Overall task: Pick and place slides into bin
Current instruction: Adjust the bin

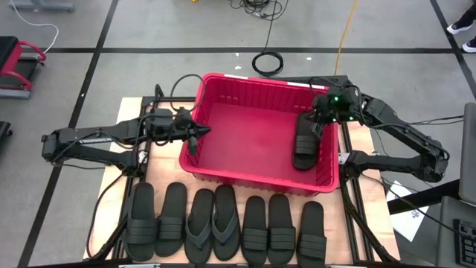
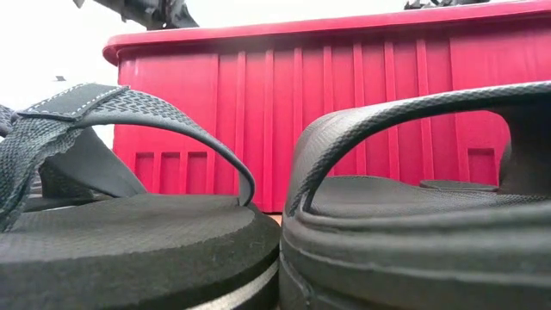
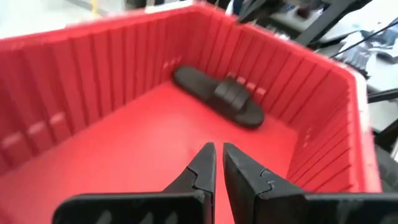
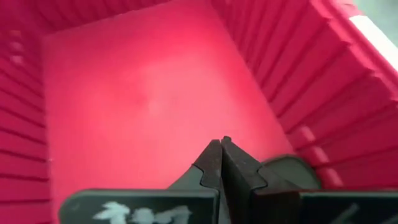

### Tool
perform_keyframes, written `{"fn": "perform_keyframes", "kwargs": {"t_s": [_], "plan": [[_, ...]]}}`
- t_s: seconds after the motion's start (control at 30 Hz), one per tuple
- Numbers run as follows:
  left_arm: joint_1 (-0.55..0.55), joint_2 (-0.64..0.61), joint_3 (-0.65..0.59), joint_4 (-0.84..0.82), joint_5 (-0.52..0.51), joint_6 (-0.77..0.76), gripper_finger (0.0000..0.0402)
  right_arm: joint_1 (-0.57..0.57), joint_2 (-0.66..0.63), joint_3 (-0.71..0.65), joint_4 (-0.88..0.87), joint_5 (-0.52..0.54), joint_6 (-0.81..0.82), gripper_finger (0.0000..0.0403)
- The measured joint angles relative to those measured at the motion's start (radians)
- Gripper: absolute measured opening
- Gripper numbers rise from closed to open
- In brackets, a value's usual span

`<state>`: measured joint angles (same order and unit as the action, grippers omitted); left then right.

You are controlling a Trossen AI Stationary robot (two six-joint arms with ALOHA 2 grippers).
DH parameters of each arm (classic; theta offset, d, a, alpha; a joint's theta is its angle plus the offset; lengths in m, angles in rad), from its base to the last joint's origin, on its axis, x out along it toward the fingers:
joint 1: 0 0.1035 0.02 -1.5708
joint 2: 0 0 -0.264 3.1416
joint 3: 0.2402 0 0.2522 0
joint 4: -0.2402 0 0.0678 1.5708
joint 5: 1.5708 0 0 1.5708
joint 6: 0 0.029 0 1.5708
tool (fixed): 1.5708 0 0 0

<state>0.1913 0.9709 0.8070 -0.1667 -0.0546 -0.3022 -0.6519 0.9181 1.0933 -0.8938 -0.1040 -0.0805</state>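
Observation:
The red bin (image 1: 260,160) stands mid-table. One black slide (image 1: 305,145) lies on its floor along the right wall, and the left wrist view shows this slide (image 3: 217,96) too. Several more slides (image 1: 255,229) lie in a row on their soles along the near edge, two thong-style ones (image 1: 213,223) among them. My left gripper (image 1: 202,132) (image 3: 217,149) hangs shut and empty just inside the bin's left rim. My right gripper (image 1: 318,128) (image 4: 222,144) is shut and empty above the far end of the slide in the bin.
The low view looks between the two thong slides at the bin's near wall (image 2: 344,112). A coiled cable (image 1: 269,61) lies on the floor beyond the table. Papers (image 1: 413,216) lie at the right.

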Motion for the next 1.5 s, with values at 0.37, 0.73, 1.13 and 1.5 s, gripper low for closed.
{"fn": "perform_keyframes", "kwargs": {"t_s": [0.37, 0.73, 1.13, 1.5], "plan": [[0.044, -0.038, 0.000, 0.086, -0.007, 0.038, 0.0026, -0.102, -0.097, 0.001, -0.033, 0.068, 0.025, 0.0000], [0.043, -0.038, 0.000, 0.085, 0.016, 0.034, 0.0026, -0.040, -0.198, 0.015, -0.041, -0.660, 0.012, 0.0000], [0.043, -0.038, 0.000, 0.085, 0.065, 0.011, 0.0026, 0.124, -0.287, 0.286, -0.361, -0.230, 0.170, 0.0000], [-0.004, -0.038, 0.000, 0.102, 0.375, 0.022, 0.0026, 0.123, -0.282, 0.257, -0.425, -0.212, 0.149, 0.0000]]}}
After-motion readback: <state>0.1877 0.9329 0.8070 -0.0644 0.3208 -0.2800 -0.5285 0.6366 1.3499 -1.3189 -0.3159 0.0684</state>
